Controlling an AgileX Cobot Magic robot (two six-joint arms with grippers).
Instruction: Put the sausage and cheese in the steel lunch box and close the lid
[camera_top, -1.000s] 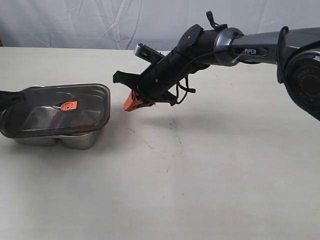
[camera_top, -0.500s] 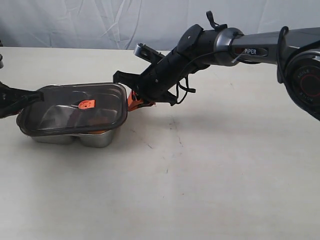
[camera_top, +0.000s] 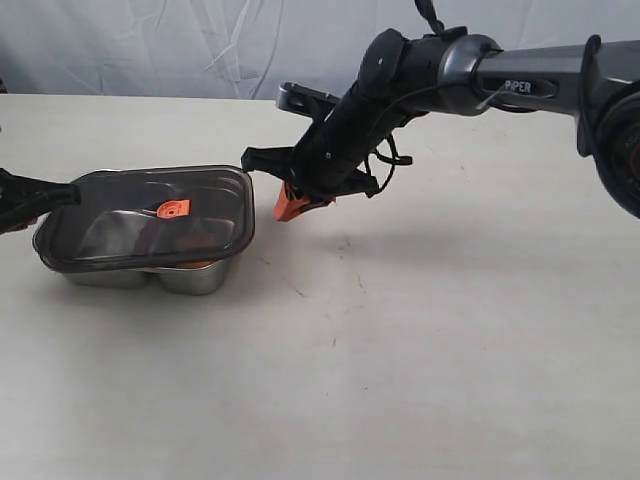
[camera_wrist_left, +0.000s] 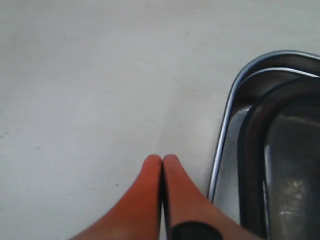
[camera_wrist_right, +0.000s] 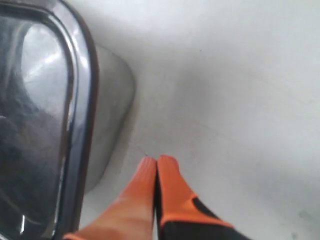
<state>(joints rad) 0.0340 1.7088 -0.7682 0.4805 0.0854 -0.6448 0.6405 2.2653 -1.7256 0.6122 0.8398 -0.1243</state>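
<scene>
The steel lunch box (camera_top: 185, 277) stands at the table's left with the dark translucent lid (camera_top: 120, 225) lying on it, orange valve (camera_top: 172, 209) up. The lid overhangs the box's right end. At the other end the steel rim (camera_wrist_left: 223, 135) shows outside the lid's edge (camera_wrist_left: 250, 150). The sausage and cheese are partly visible under the lid. My left gripper (camera_top: 60, 190) (camera_wrist_left: 162, 158) is shut and empty, right at the box's left end. Just off the lid's far right corner, a little above the table, hangs my right gripper (camera_top: 290, 208) (camera_wrist_right: 156, 159), shut and empty. The right wrist view shows the lid (camera_wrist_right: 75, 100) and box wall (camera_wrist_right: 112, 100).
Pale tabletop (camera_top: 400, 350) stretches to the right and front of the box. A grey cloth backdrop (camera_top: 200, 50) closes off the far edge. The right arm (camera_top: 450, 75) reaches in from the upper right.
The lunch box with its lid slid to the right along with the left gripper, then stopped. The right gripper has since drawn back to the right and slightly up, away from the lid's corner.
</scene>
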